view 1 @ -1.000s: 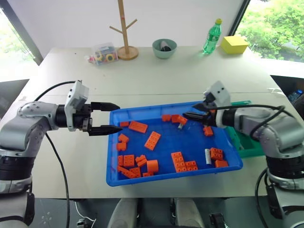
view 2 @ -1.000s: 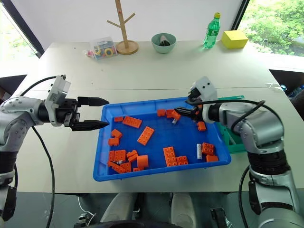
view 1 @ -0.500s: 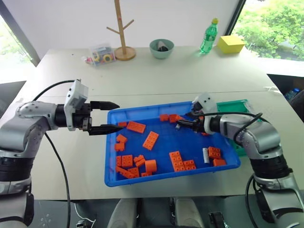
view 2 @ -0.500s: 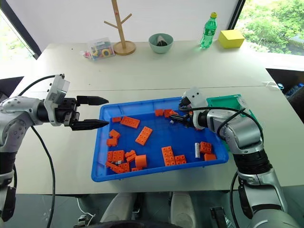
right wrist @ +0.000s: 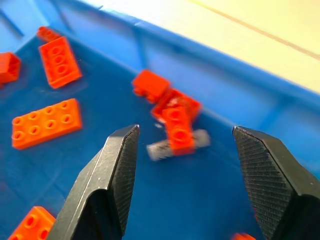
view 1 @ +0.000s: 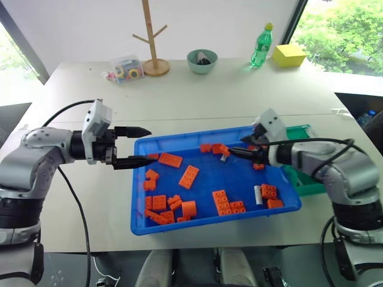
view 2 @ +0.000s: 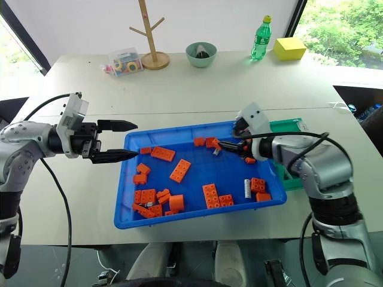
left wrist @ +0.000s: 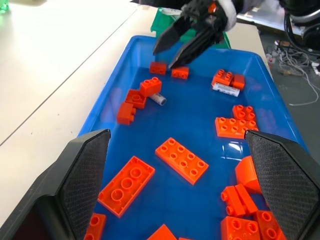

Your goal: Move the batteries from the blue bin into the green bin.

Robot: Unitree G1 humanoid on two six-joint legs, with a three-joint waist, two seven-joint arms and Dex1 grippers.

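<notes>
The right gripper [view 1: 234,153] has drawn back slightly from the battery [view 1: 224,158]

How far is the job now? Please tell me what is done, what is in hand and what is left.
Done: nothing visible; whether the small green plastic bin holds any batteries cannot be told. In hand: the open right gripper hovers near a slim silver battery under an orange brick. Left: that battery and another in the large blue tray.

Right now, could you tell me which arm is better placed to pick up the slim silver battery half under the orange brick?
The right gripper: open, aimed at that battery inside the blue tray. The left gripper hovers outside.
</notes>
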